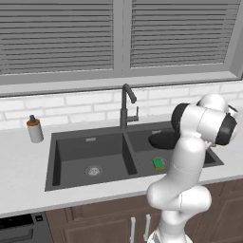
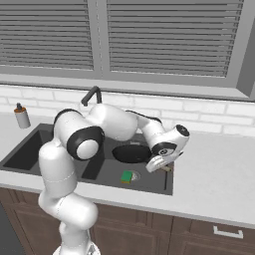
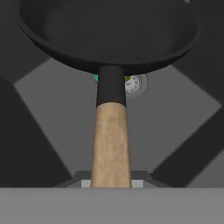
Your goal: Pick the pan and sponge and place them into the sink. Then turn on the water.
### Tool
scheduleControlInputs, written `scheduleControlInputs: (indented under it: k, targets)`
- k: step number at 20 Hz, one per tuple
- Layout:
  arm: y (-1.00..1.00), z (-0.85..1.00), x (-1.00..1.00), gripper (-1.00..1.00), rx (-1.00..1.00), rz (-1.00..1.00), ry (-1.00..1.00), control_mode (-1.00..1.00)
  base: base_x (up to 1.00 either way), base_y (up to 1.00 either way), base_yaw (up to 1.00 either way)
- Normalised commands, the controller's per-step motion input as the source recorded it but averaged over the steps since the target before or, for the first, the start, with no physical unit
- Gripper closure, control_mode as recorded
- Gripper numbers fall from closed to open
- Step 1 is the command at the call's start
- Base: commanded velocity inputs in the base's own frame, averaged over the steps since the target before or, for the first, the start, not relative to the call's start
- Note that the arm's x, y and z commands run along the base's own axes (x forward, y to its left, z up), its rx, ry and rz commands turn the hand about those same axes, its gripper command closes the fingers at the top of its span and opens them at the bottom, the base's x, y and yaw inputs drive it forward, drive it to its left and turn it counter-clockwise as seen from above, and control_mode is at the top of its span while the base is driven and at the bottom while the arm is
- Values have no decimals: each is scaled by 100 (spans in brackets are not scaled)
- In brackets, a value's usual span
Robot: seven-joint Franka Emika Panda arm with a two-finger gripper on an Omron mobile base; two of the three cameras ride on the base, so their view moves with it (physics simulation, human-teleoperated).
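Gripping the pan point(image 3: 109, 30) by its handle, the gripper point(image 2: 167, 167) hung over the sink point(image 1: 85, 149); the sponge point(image 2: 127, 176) apparently lay in the right basin.

Double sink point(image 1: 88, 144) set in the bench point(image 1: 21, 180), faucet point(image 1: 126, 107) behind the divider, soap bottle point(image 1: 34, 129) on bench left of sink, sponge point(image 1: 158, 163) on right basin floor, pan point(image 2: 130, 153) held above right basin, over sponge, end effector point(image 2: 164, 167) at its handle.
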Motion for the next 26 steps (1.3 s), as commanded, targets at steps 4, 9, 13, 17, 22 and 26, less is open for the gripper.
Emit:
scheduleControlInputs:
  k: [4,9,13,17,22,26]
  targets:
    - [24,-21,15,100,0,2,4,-100,0,0,0]
    - [19,-27,24,100,0,0,8,-100,0,0,0]
    - [16,-33,28,100,0,0,10,-100,0,0,0]
    - [4,-37,28,100,0,0,10,-100,0,0,0]
    - [0,-41,23,100,0,0,6,-100,0,0,0]
    - [0,-43,21,100,0,0,3,-100,0,0,0]
